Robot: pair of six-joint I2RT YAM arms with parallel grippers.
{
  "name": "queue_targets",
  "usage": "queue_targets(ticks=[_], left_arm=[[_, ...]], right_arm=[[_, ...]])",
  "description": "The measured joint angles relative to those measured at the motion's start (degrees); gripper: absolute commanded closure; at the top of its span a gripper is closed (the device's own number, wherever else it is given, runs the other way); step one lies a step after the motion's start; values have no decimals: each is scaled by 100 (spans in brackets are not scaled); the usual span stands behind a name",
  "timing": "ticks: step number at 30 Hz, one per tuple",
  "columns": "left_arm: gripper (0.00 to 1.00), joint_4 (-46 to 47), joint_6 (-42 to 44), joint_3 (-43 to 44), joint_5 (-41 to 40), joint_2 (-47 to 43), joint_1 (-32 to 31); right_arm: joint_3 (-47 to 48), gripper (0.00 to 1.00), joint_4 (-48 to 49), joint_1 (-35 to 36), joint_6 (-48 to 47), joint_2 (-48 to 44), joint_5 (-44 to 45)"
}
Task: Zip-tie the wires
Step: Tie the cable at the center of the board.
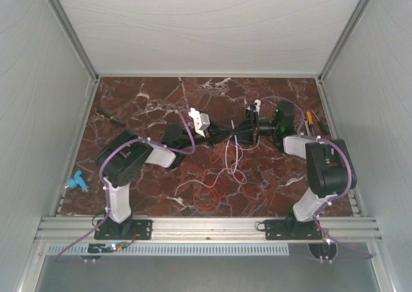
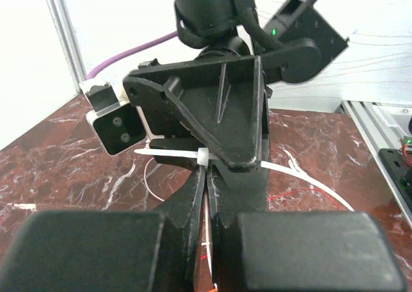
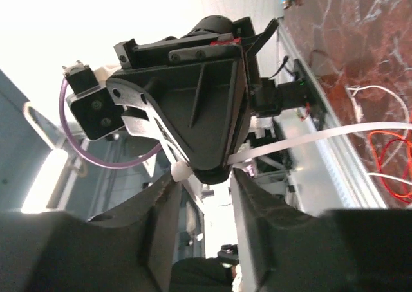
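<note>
Up over the table (image 1: 122,105), pinching the zip tie (image 2: 203,155) with left gripper (image 2: 206,176) shut tight, right gripper (image 3: 206,182) parted; looks threaded, not yet cinched round the wires (image 1: 206,199).

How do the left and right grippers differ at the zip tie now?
The left gripper is shut, fingertips by the zip tie; the right gripper is open, the strip crossing its fingertips. The left gripper sits level; the right gripper is rolled sideways. Both meet tip to tip above the table.
</note>
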Motion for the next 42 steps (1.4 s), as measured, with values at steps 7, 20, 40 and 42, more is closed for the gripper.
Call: queue_targets(ticks=[7,20,40,42], left_arm=[[100,94,-11,0,44,0,-11],[100,94,-31,0,164,15,-4],[100,101,-107,0,275,107,-2],[100,98,-118,2,275,114,-2]], right_arm=[[350,46,-3165,-153,-2455,-835,160],[164,35,-5521,-820,-4367,-2280,1023],[1187,57,-3764,-103,-4546,-678,1344],[1191,72,-3635,-13,-4496,-608,1270]])
